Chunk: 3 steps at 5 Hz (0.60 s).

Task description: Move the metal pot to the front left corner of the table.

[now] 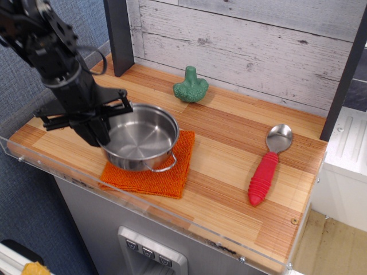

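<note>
The metal pot (140, 137) is shiny and round, with a wire loop handle at its front. My black gripper (102, 135) is shut on the pot's left rim and holds it lifted and tilted above the orange cloth (150, 168). The pot hangs over the left part of the striped wooden table (229, 143), near the front edge. The gripper's fingertips are partly hidden by the pot's wall.
A green broccoli toy (190, 86) sits at the back centre. A metal spoon with a red handle (265, 172) lies at the right. A clear acrylic rim (69, 175) runs along the front and left edges. A dark post (118, 34) stands at the back left.
</note>
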Motion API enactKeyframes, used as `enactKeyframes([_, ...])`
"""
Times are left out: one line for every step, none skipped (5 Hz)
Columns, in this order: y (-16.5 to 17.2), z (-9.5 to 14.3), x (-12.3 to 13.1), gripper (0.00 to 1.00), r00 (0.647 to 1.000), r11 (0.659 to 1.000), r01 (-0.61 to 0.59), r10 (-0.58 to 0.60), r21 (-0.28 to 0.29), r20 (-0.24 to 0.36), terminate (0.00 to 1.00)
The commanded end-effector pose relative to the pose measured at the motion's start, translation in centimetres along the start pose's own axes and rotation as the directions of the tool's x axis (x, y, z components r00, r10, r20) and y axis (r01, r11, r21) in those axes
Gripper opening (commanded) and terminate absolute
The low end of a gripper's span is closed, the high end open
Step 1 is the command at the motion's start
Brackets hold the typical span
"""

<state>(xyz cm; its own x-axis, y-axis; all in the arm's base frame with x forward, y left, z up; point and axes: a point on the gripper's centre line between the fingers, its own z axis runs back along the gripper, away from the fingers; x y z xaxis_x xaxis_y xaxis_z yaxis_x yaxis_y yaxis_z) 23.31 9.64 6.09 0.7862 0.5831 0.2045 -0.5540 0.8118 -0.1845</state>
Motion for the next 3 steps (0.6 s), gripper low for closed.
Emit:
enactKeyframes([2.3,4.3,1.5,0.0,0.992,0.996,-0.085,0.084,0.014,0.095,0.0])
enactKeyframes([4.3,3.9,2.4,0.0,0.997,0.999,-0.035,0.033,0.032,0.072,0.0])
enactKeyframes([6.4,3.3,3.6,0.0,0.996,0.993,-0.067,0.062,0.094,0.061,0.0])
